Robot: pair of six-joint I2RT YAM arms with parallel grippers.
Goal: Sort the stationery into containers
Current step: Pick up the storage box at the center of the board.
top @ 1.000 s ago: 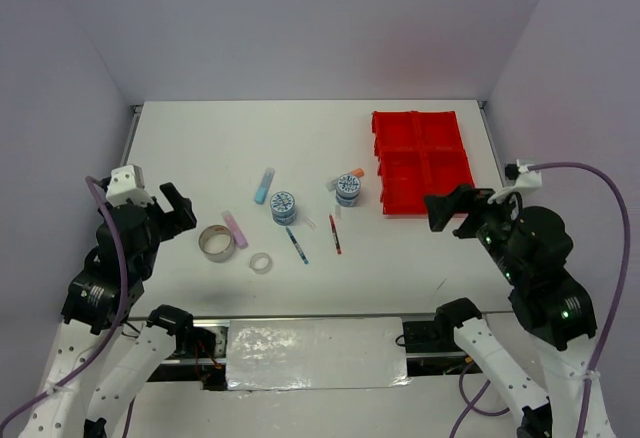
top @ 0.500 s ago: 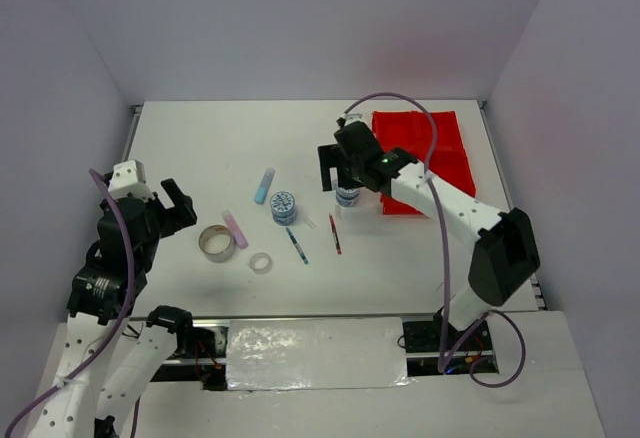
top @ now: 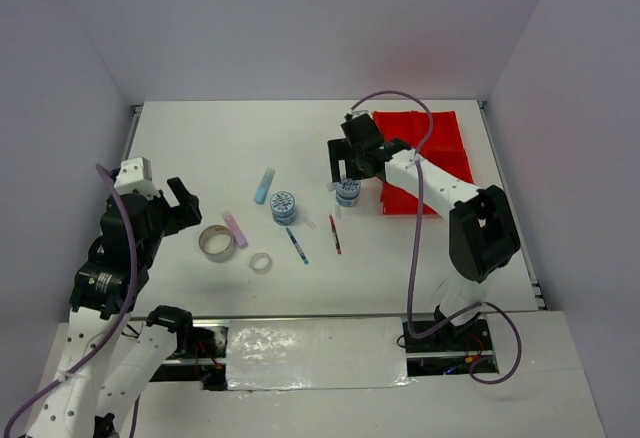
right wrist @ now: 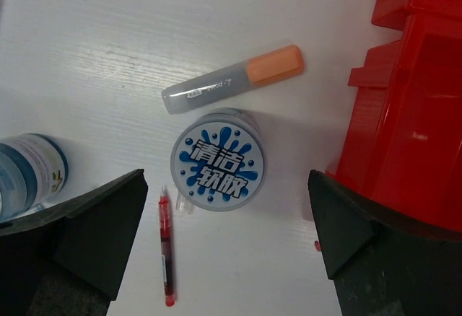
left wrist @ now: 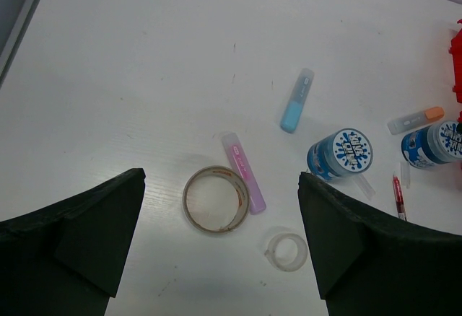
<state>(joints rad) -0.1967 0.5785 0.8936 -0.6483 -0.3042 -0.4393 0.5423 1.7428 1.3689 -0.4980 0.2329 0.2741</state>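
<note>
The red four-compartment tray (top: 440, 168) sits at the back right. My right gripper (top: 353, 171) is open and empty, hovering over one blue-patterned jar (top: 347, 193). In the right wrist view that jar (right wrist: 217, 160) lies between my open fingers (right wrist: 94, 222), with the orange-capped stick (right wrist: 232, 79) behind it and the red pen (right wrist: 167, 247) to its left. A second jar (top: 283, 206), blue stick (top: 264, 185), pink stick (top: 235, 229), blue pen (top: 297, 245), large tape ring (top: 216, 242) and small clear ring (top: 261, 262) lie mid-table. My left gripper (top: 177, 208) is open and empty, left of the large ring (left wrist: 214, 208).
The tray's edge (right wrist: 411, 114) is close on the right of my right gripper. Grey walls enclose the white table on three sides. The arm bases and a metal plate (top: 315, 351) line the near edge.
My right arm has swung from the right side of the table to above the blue-patterned jar beside the tray. The left arm has barely shifted. No object has moved.
</note>
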